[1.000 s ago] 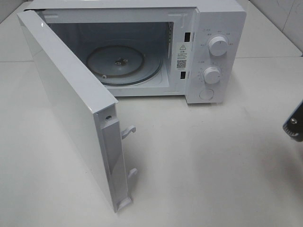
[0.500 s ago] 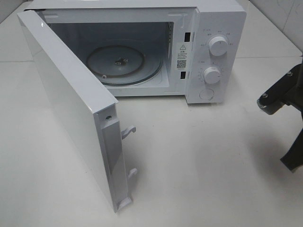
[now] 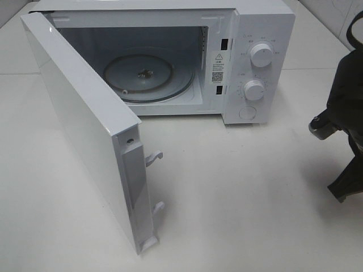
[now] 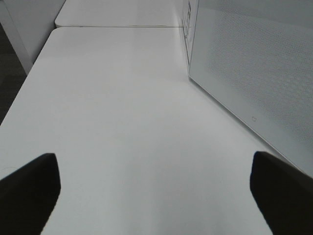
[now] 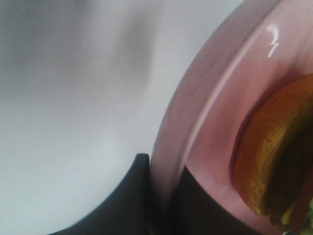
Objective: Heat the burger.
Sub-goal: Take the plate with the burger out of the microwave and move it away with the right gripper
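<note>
Burger on a pink plate, held by its rim, near the open microwave

The right arm's fingers (image 5: 159,196) are pinching the rim of the pink plate (image 5: 205,122), and the burger (image 5: 274,152) sits on that plate, seen only in the right wrist view. The burger looks soft and light, and I think it could slide or fall apart if the plate tips, so it is best to hold the stiff, shiny plate by its edge and keep it flat. The left arm's fingers (image 4: 156,196) are spread wide apart and hold nothing. In the high view the microwave (image 3: 258,34) stands at 12 o'clock on the white surface (image 3: 238,198), its door (image 3: 79,119) swings open toward 8 o'clock, and the glass tray (image 3: 150,76) inside is bare. The right arm (image 3: 346,113) shows at 3 o'clock. White walls stand behind.
</note>
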